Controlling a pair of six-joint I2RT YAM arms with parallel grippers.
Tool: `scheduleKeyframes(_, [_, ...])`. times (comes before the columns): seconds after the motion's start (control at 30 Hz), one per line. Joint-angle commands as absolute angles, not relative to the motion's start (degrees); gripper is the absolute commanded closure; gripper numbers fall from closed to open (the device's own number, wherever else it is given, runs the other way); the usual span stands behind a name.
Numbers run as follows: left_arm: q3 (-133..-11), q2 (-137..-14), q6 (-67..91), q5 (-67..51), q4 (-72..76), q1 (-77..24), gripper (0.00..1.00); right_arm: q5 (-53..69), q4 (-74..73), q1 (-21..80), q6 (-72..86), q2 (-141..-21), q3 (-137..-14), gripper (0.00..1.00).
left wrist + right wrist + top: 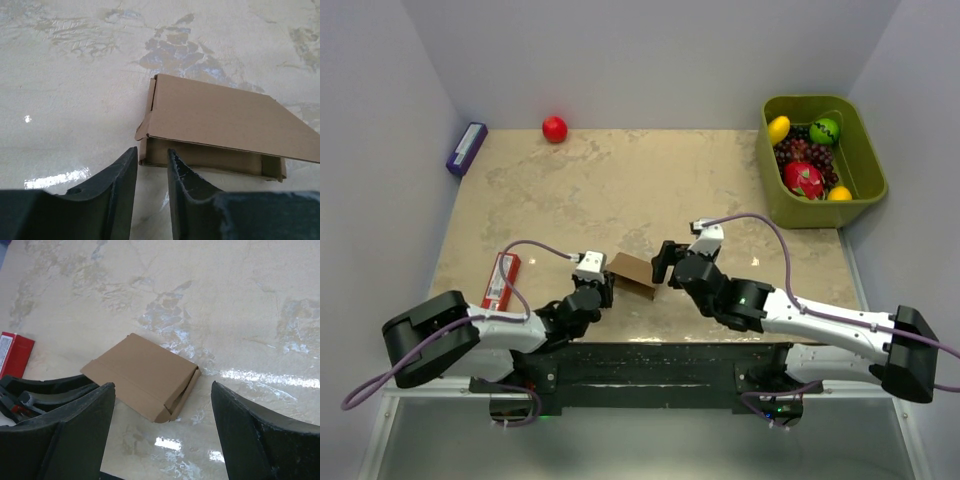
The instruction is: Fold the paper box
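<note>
The paper box (632, 274) is a small brown cardboard box lying flat on the table near the front edge, between my two grippers. In the left wrist view the paper box (220, 117) has its lid resting slightly raised over the front wall. My left gripper (151, 156) sits just short of its near left corner, fingers narrowly apart with nothing between them. In the right wrist view the paper box (142, 371) lies just beyond my right gripper (161, 389), which is wide open and empty. In the top view the left gripper (604, 289) and right gripper (663, 264) flank the box.
A flat red packet (501, 279) lies left of the left gripper, also seen as the red packet (13, 355). At the back are a purple-blue box (466, 148), a red ball (554, 128) and a green bin (868, 190) of fruit at the right.
</note>
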State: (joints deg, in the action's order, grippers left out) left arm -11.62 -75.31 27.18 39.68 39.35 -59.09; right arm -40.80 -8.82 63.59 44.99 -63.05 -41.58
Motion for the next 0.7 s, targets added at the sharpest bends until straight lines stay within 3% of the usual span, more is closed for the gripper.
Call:
scheduleKeyframes(0.0, [-11.51, -69.37, 27.51, 38.85, 35.25, -59.85, 0.57, -38.85, -9.84, 63.72, 45.53, -63.63, -44.82, 0.19])
scheduleKeyframes(0.23, [-9.41, -56.71, 28.83, 33.41, 25.08, -59.94, 0.35, -35.87, -10.37, 62.67, 47.72, -65.12, -45.79, 0.15])
scheduleKeyframes(0.47, [-11.68, -43.35, 31.29, 30.50, 12.40, -59.77, 0.15, -23.83, -4.23, 53.63, 50.09, -66.27, -41.40, 0.16])
scheduleKeyframes(0.53, [-15.35, -42.45, 31.46, 28.49, 9.76, -58.98, 0.12, -20.76, -2.38, 52.30, 50.71, -66.36, -39.73, 0.16])
scheduleKeyframes(0.67, [-23.10, -47.17, 30.67, 16.38, 7.21, -47.07, 0.12, -20.13, -2.72, 51.42, 51.24, -66.88, -39.20, 0.16])
